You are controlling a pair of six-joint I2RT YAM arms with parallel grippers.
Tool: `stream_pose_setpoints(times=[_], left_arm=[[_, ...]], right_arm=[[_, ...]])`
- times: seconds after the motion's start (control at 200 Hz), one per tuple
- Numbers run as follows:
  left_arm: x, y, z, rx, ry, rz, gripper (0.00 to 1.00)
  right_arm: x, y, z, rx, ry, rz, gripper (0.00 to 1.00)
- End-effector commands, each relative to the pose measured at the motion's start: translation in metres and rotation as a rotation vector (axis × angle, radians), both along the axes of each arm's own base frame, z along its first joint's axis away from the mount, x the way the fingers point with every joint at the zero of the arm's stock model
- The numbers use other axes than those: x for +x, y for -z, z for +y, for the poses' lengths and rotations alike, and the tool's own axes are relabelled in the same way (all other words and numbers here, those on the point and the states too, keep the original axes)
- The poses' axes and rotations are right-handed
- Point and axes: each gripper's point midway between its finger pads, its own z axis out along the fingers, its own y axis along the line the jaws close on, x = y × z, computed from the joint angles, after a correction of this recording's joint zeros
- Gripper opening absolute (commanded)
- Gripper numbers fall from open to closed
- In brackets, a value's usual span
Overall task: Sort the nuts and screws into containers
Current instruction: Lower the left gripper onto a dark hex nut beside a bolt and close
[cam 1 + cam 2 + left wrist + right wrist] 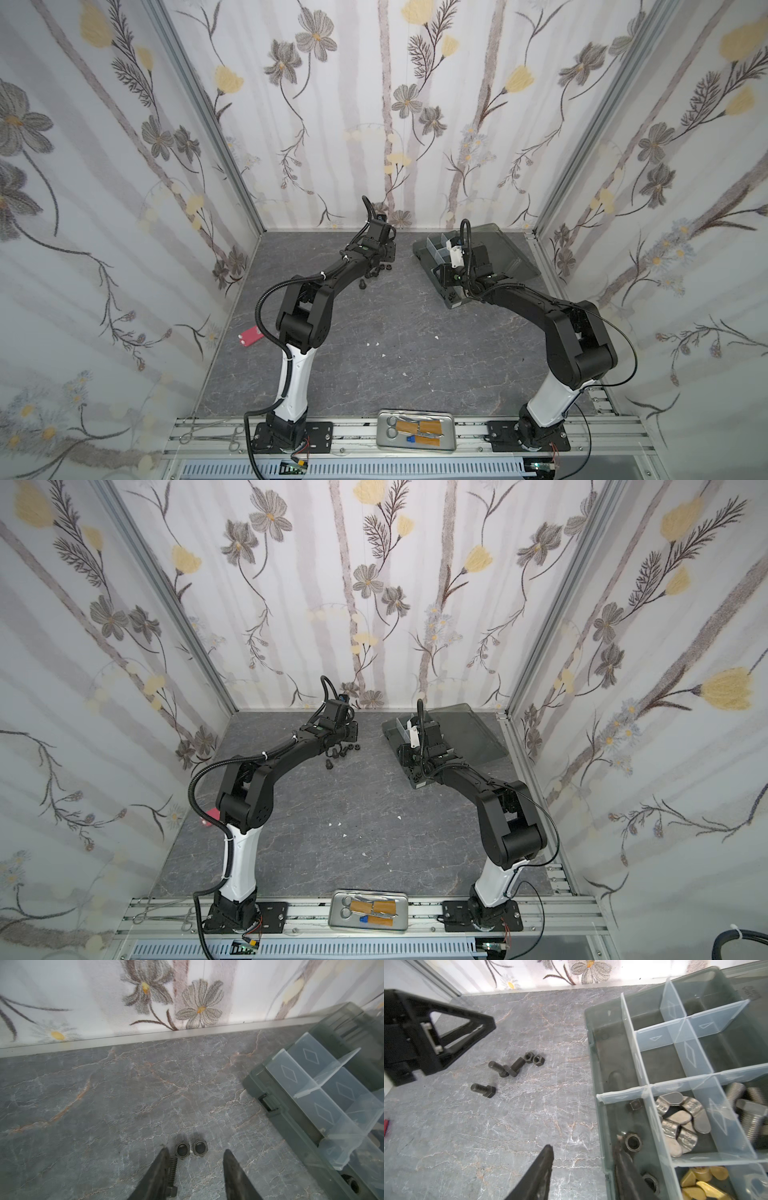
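Fingertips of the left gripper [196, 1149] are filling the foreground of the left wrist view, standing apart with nothing pinched between them. A black screw [172, 1176] is lying flat on the table [104, 1095] below one of them, and two black nuts [182, 1150] are sitting side by side just past the tips. I am reading this as jaws lining up well above the screw, so that it has nowhere to roll. Two more loose screws [483, 1089] are lying nearby, the whole cluster sitting toward the middle of the table's far edge.

The organizer box [593, 1043] is resting at the table's far right corner, its lid [503, 249] folded back so every cell is standing open. The right gripper [583, 1142] is hanging slack over the box wall nearest the cluster: one finger is hovering above the cell there, the other is hanging outside above the table. Nothing is gripped; a dark nut [633, 1142] is lying free in that cell below the inner finger, with two more like it (like is going with like, it seems). Neighbouring cells are holding silver wing nuts [679, 1124], brass pieces [702, 1180] and silver bolts [749, 1113].

Along the near edge, a metal tray [452, 436] with scissors [390, 428] is sitting between the arm bases.
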Motion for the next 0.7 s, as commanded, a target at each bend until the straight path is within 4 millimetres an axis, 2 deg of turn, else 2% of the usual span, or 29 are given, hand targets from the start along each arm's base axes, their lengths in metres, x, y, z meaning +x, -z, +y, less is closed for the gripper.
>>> stream_pose_setpoints(times=[0.0,0.04,0.11,0.315,0.52,0.694], left_arm=[[-0.008,0.026,-0.001,0.102,0.018,0.103,0.43],[-0.006,0.032,-0.005,0.112,0.023,0.121,0.47],[-0.004,0.044,-0.013,0.135,0.036,0.143,0.48],[0.009,0.068,-0.016,0.139,-0.020,0.169,0.51],[0.010,0.087,-0.028,0.126,0.010,0.200,0.47],[0.009,0.102,-0.026,0.149,-0.003,0.217,0.44]], right_arm=[[0.003,0.001,-0.001,0.005,0.012,-0.016,0.47],[0.003,0.002,-0.001,0.007,0.010,-0.016,0.47],[0.001,0.005,0.001,0.015,0.007,-0.015,0.47],[0.000,0.005,0.004,0.026,0.002,-0.022,0.47],[-0.002,0.009,0.003,0.022,0.002,-0.013,0.47],[-0.002,0.010,0.003,0.021,0.004,-0.014,0.47]])
